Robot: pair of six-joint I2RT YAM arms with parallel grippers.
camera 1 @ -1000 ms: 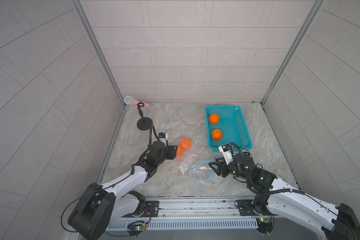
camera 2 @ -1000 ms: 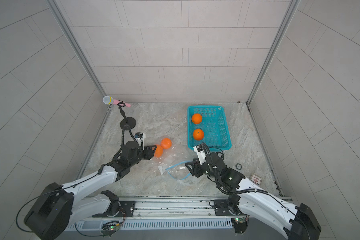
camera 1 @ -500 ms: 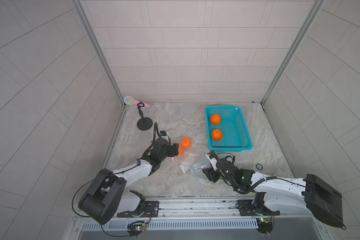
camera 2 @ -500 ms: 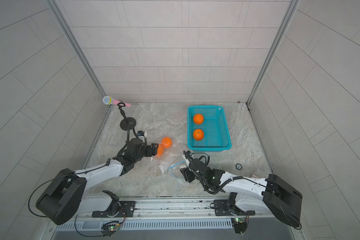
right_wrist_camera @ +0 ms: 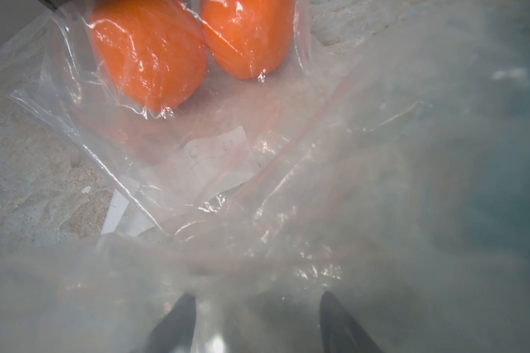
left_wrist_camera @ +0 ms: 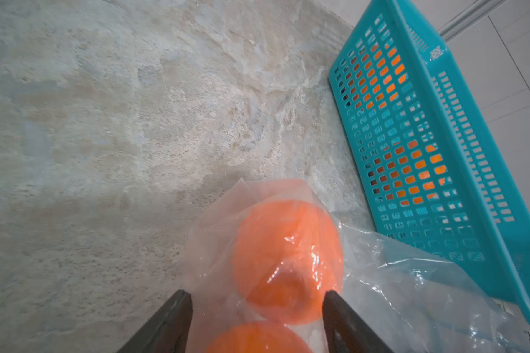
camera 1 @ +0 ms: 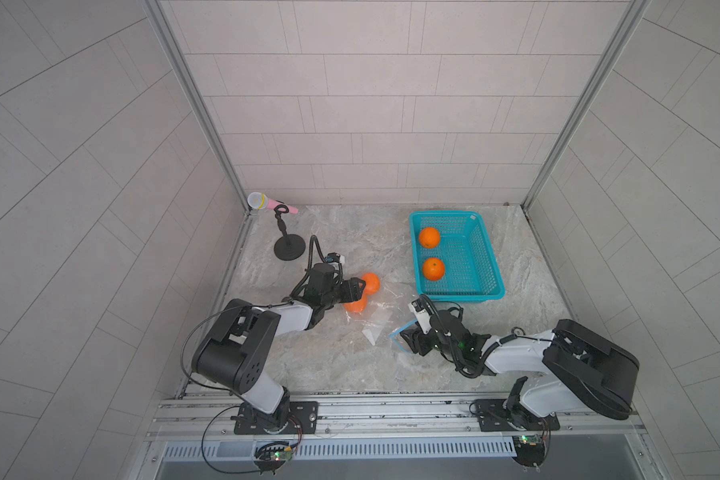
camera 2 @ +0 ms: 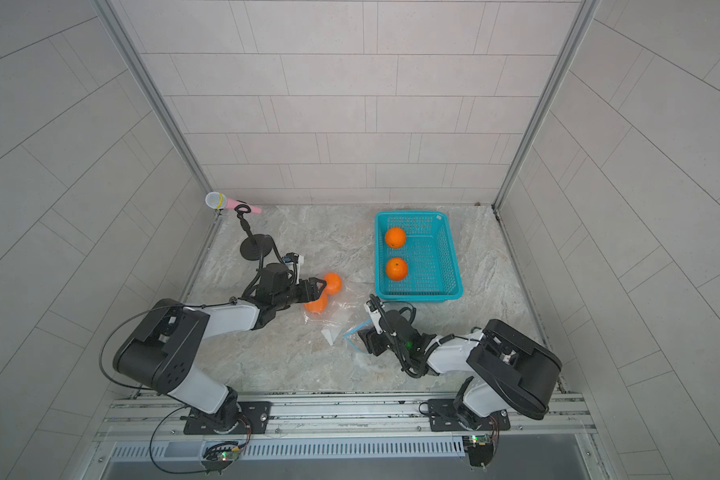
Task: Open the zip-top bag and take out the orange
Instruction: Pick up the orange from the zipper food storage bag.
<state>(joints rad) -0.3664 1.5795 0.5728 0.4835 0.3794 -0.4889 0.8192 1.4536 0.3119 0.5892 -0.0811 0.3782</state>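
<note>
Zip-top bag (right_wrist_camera: 288,259): near film blurred in the right wrist view, veiling the right hand (right_wrist_camera: 257,296). Basket (right_wrist_camera: 502,183): only a teal blur there. Orange (left_wrist_camera: 257,339) nearer the left arm: cut by the frame edge in the left wrist view; in both top views partly under the left hand (camera 1: 361,289).

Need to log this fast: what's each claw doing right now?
Left claw: open, straddling a bagged orange.
Right claw: open, film of the zip-top bag draped over it.

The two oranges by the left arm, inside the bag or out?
Inside: both wrist views show the zip-top bag's clear film, with glare and creases, stretched over the two oranges.
</note>
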